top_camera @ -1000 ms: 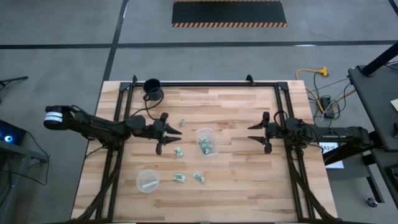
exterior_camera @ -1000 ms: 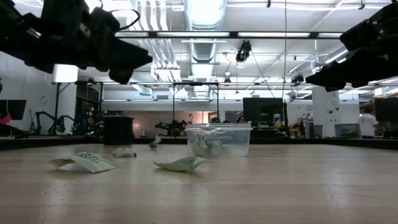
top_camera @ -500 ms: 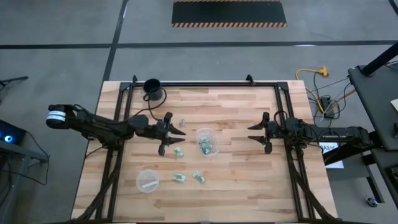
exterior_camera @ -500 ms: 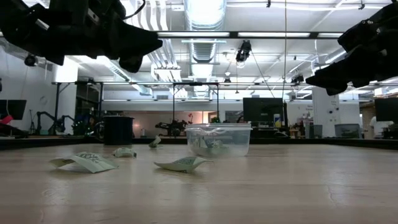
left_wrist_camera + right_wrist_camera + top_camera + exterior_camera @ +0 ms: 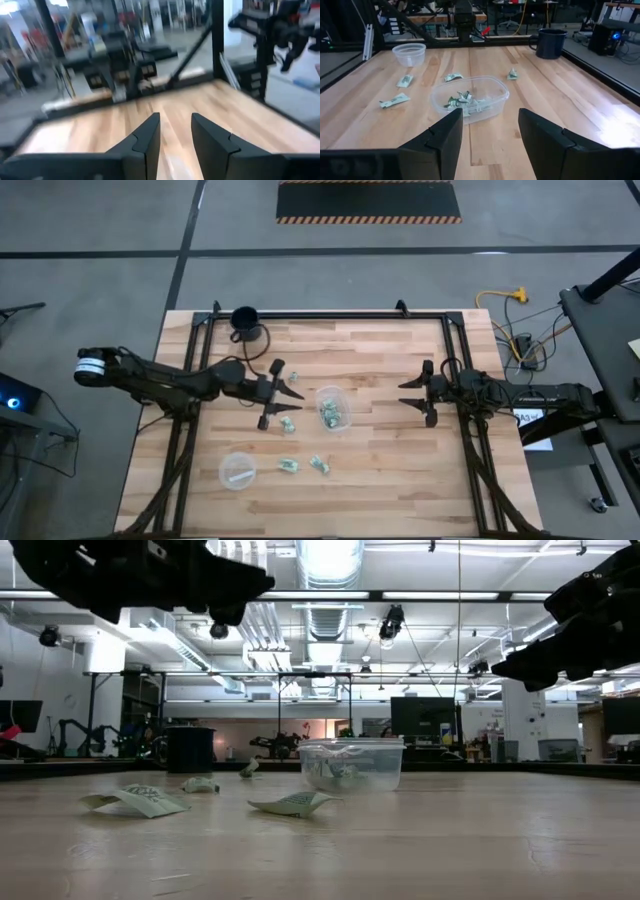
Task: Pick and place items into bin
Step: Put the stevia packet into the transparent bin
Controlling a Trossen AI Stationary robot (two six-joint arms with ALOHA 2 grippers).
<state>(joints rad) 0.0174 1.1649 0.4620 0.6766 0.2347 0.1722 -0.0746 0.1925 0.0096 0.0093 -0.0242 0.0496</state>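
- Your items are small crumpled wrapped pieces, pale green and white; several lie loose on the wooden surface [image 5: 400, 480].
- One loose piece [image 5: 288, 424] lies just beside the bin on the left arm's side, and another [image 5: 295, 378] sits farther back, toward the black mug [image 5: 244, 321].
- Two more pieces [image 5: 289, 466] [image 5: 320, 465] lie close together on the near side of the bin, apart from it.
- The bin [image 5: 332, 407] is a clear plastic rectangular tub with a see-through wall, standing upright near the middle of the surface.
- Look inside it and you see a small heap of the same green and white pieces [image 5: 462, 102] resting on the bottom.
- A flatter clear dish [image 5: 237, 470] stands toward the near left part of the surface; you see a white strip in it.
- The black mug stands upright at the back edge; its contents cannot be made out.
- Your left tool [image 5: 278, 393] hangs above the surface just left of the bin, fingers [image 5: 145, 137] parted with a narrow gap; they seem to hold nothing, though that wrist view is blurred.
- Your right tool [image 5: 410, 397] waits above the surface to the right of the bin, well apart from it, fingers [image 5: 445, 135] spread and empty.
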